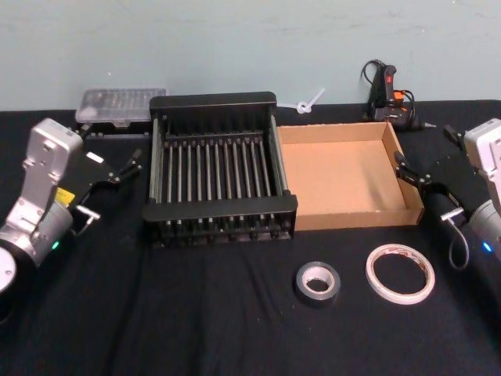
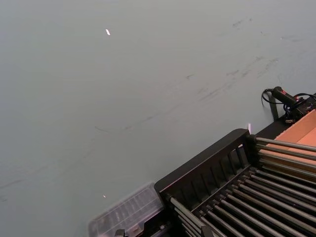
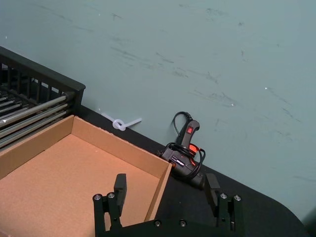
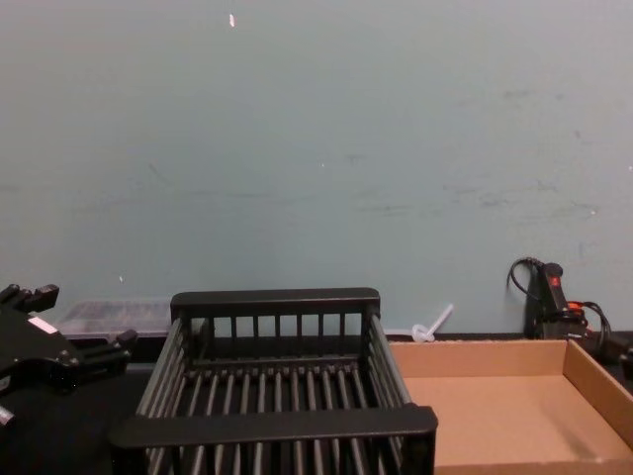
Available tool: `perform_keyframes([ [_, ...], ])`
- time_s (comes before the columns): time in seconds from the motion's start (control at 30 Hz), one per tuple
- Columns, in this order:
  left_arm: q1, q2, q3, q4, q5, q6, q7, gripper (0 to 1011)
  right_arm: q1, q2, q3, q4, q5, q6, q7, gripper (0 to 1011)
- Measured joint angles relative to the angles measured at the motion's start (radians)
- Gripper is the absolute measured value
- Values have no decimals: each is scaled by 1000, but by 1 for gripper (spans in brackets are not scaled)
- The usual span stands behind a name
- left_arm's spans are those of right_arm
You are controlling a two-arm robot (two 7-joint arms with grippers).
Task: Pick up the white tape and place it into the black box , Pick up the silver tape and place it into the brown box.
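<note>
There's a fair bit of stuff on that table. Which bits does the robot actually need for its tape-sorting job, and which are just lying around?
Needed: white tape, silver tape, black box, brown box.

Lying about: clear plastic case, black-and-red hand tool, white cable tie, all along the back edge by the wall.

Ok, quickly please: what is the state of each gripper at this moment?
Left gripper: open, holding nothing, left of the black box.
Right gripper: open, holding nothing, beside the brown box.

pale blue-green scuffed wall (image 4: 316, 148) behind; black-covered tabletop (image 1: 196, 313) below, meeting that wall along its far edge; even, flat light throughout.
</note>
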Motion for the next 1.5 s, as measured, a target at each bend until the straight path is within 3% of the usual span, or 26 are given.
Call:
perform_keyframes([
  [1.3, 0, 0, 0, 0, 0, 0, 0, 1001, 0, 0, 0, 0, 0, 0, 0, 1002],
  [1.5, 0, 0, 0, 0, 0, 0, 0, 1002, -6, 0, 19, -9, -4, 6, 8, 1002],
])
